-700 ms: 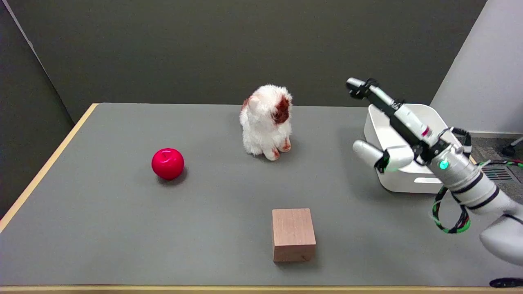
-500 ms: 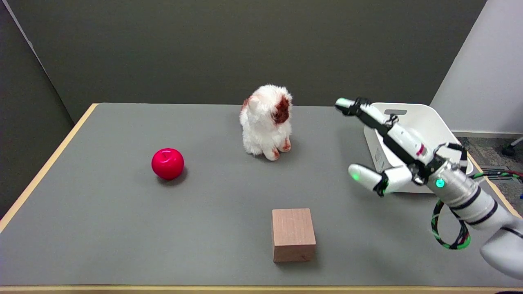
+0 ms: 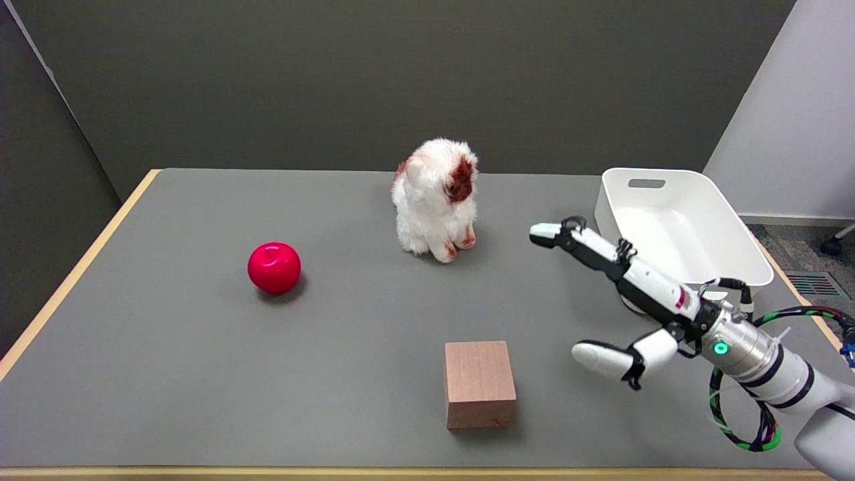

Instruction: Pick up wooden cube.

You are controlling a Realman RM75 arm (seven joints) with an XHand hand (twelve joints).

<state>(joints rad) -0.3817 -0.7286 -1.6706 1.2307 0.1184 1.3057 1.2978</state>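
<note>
The wooden cube [image 3: 479, 383] rests on the grey table [image 3: 167, 347] near its front edge, a little right of centre. My right hand [image 3: 621, 294] hovers to the right of the cube, apart from it, with nothing in it. Its fingers [image 3: 574, 242] stretch out toward the far left, and the thumb [image 3: 601, 359] points left toward the cube, a short gap away. Nothing hides the cube.
A white and brown plush toy [image 3: 437, 198] sits at the back centre. A red apple [image 3: 274, 267] lies at the left. A white bin [image 3: 674, 224] stands at the back right, just behind my arm. The table's wooden edge [image 3: 73, 274] runs along the left.
My right hand has come down and toward the near side, from in front of the white bin to a low spot just right of the cube. The things on the table have not moved.
</note>
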